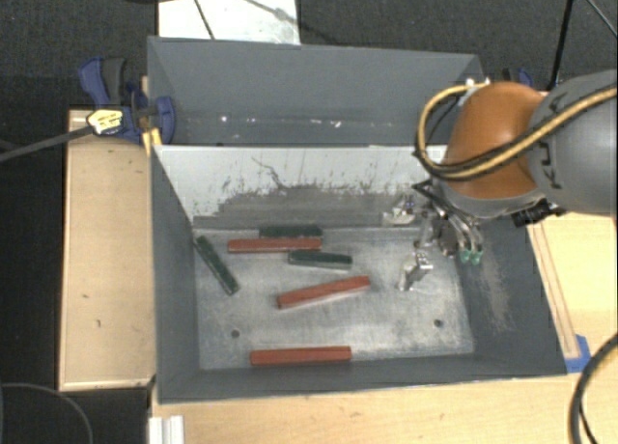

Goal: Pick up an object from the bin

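The gripper (415, 273) hangs low over bare bin (454, 328) floor; open or closed, I cannot tell. Nearest, on its view-left, lies 1 tilted red bar (323, 292), probably stiff, light and smooth; best gripped across its narrow middle.

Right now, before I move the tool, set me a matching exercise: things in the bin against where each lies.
Things:
1 tool
2 steeply slanted dark green bar
3 slightly tilted red-brown bar
4 level red-brown bar lying alone

Places in the bin:
a by the front wall
b view's left
c view's right
d middle

Pairs: 1-c; 2-b; 3-d; 4-a
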### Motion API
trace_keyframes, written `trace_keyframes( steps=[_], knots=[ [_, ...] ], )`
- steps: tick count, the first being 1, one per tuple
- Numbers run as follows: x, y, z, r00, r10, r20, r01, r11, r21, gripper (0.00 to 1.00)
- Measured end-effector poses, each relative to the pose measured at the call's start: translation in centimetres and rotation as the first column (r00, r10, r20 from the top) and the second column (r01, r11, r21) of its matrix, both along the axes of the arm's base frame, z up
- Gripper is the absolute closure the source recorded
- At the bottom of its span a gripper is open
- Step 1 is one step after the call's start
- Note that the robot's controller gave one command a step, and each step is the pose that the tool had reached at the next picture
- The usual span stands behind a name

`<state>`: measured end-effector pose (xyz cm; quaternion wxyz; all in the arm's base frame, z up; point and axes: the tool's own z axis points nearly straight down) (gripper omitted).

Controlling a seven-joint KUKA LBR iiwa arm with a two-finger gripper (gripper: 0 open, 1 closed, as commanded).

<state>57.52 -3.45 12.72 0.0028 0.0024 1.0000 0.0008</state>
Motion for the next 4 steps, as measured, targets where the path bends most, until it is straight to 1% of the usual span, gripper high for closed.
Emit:
trace_keyframes(
  steps=[1,2,3,4],
  knots=[
    [-1.9,0.8,-4.9,0.996,-0.091,-0.001,0.091,0.996,0.000,0.00],
    [0.4,6.2,-5.1,0.982,0.187,0.014,-0.187,0.982,-0.003,1.00],
    [0.4,6.2,-5.1,0.982,0.188,0.014,-0.188,0.982,-0.003,1.00],
    [1.8,8.9,9.2,0.963,0.268,-0.002,-0.268,0.963,-0.002,1.00]
  ],
)
